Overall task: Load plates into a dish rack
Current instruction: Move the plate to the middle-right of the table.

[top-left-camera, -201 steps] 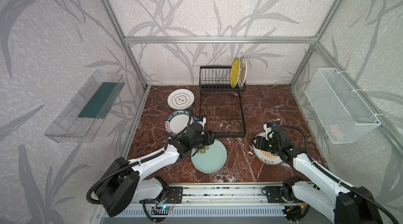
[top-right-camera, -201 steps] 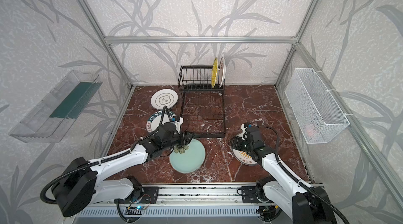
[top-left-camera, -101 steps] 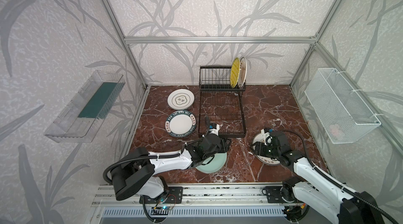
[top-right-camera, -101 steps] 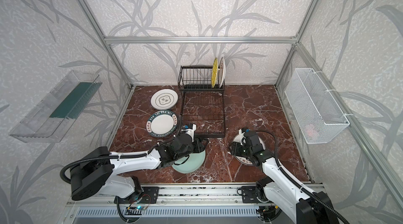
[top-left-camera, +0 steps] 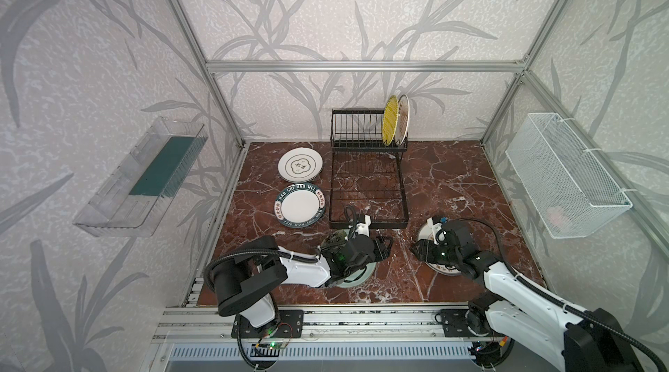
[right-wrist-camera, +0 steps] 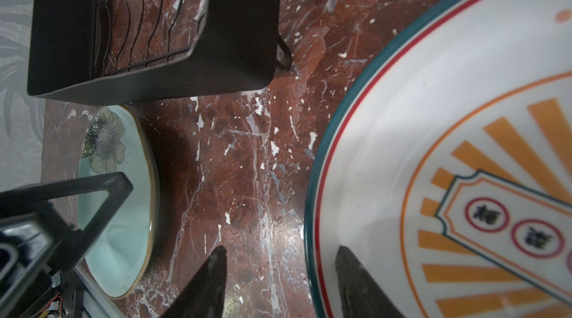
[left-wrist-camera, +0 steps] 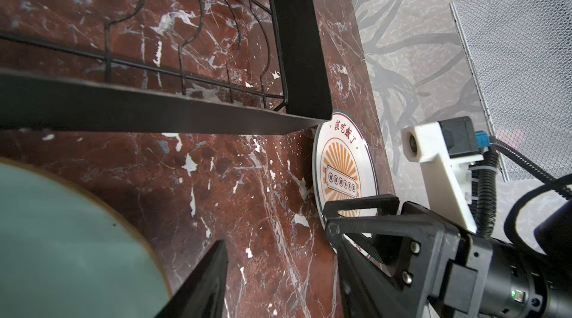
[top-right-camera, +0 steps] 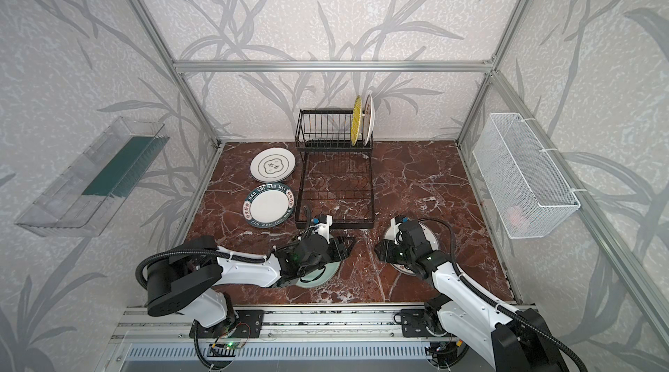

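- At the back of the marble floor point(top-left-camera: 452, 178), in both top views, the dish rack point(top-left-camera: 367, 171) holds two plates upright at the right end of its slotted section. These are the yellow striped plate point(top-left-camera: 390, 121) and, behind it, a white plate point(top-left-camera: 404, 118) whose pattern is mostly hidden.
- Flat on the floor left of the rack lie the emblem plate point(top-left-camera: 300, 165) and the lettered-rim plate point(top-left-camera: 299, 204), just beside each other.
- Near the rack's front edge, the left gripper's fingers hang just right of the mint plate point(top-left-camera: 356, 278). The arm covers most of the plate, leaving only the flowered edge and the near rim showing.
- The right gripper point(top-left-camera: 420, 252) sits at the left edge of the sunburst plate point(top-left-camera: 424, 235), which is largely covered by the wrist. From above, the jaw gaps are hard to judge.
- In the left wrist view, the left gripper's fingers stand apart with only bare marble between them.
- The mint plate point(left-wrist-camera: 62, 239) is blurred and cut off there, lying outside one finger. The sunburst plate point(left-wrist-camera: 343, 161) is half hidden behind the right gripper.
- In the right wrist view, the right gripper's point(right-wrist-camera: 280, 247) fingers stand apart, unclamped. One is over the sunburst plate point(right-wrist-camera: 433, 146) and one over marble, with the rim between them. Whether either finger touches the plate cannot be told.
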`<state>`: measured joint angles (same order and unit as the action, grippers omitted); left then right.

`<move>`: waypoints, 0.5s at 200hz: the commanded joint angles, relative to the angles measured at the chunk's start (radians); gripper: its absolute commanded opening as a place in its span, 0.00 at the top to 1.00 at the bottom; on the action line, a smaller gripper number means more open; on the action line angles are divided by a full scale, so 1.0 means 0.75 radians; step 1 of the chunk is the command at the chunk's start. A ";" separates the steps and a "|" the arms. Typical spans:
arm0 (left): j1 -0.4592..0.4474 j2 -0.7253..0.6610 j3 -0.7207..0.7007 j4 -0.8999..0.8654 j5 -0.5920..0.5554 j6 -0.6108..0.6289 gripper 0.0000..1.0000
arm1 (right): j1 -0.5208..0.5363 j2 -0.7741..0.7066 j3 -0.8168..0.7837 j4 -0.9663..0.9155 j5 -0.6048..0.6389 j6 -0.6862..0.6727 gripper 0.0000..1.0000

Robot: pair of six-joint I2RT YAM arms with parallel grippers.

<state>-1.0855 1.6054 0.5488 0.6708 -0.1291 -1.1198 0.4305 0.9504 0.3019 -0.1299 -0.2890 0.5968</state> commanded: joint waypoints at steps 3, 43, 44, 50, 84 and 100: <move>-0.017 0.007 0.000 0.078 -0.043 -0.025 0.45 | 0.045 0.007 -0.032 0.068 -0.020 0.042 0.44; -0.031 0.015 0.010 0.037 -0.063 -0.055 0.45 | 0.135 0.031 -0.044 0.142 -0.017 0.106 0.44; -0.031 0.015 0.012 0.035 -0.064 -0.056 0.45 | 0.137 0.031 -0.044 0.144 -0.019 0.107 0.44; -0.035 0.013 0.016 0.010 -0.073 -0.063 0.45 | 0.145 0.035 -0.048 0.168 -0.029 0.118 0.44; -0.052 0.017 0.045 -0.060 -0.082 -0.081 0.45 | 0.164 0.016 -0.050 0.230 -0.067 0.155 0.44; -0.062 0.025 0.057 -0.071 -0.075 -0.092 0.45 | 0.154 -0.055 -0.045 0.183 -0.024 0.157 0.45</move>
<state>-1.1183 1.6100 0.5560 0.6498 -0.1570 -1.1614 0.5484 0.9684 0.2718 0.0017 -0.3157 0.6899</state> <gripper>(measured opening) 0.553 0.560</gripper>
